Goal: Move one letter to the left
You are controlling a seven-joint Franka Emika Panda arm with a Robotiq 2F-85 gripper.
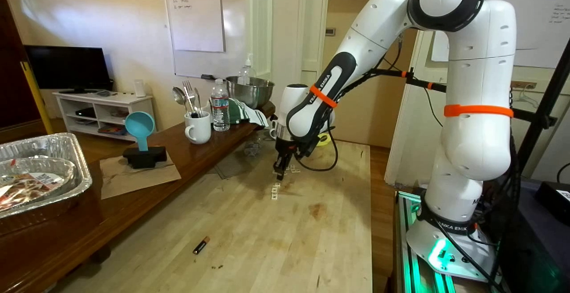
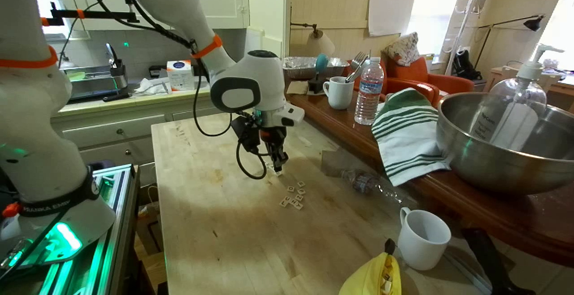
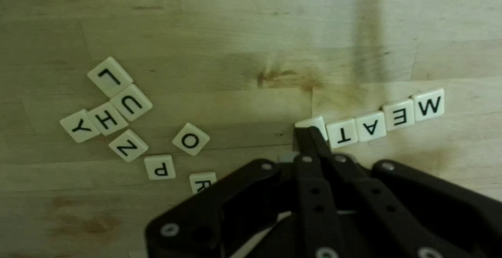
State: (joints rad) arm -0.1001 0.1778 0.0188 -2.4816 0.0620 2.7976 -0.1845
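In the wrist view the jaws look pressed together, tips covering part of the end letter (image 3: pixel 313 122); contact I cannot tell. Only there does the rest of the row (image 3: pixel 370 126) read W, E, A, T. Only an exterior view shows a battery (image 1: pixel 201 245), near the edge of the table (image 1: pixel 331 248) along the brown counter (image 1: pixel 116 210). The row lies well apart from both long edges, with open surface toward the robot base (image 1: pixel 456 262) and loose tiles (image 3: pixel 128 145) near the letter.

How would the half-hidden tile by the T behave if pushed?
The tile would likely slide, not roll: it looks flat and square-cornered. Probably light, far smaller than the pincer. Pushed toward T, it may nudge T, lying so close.
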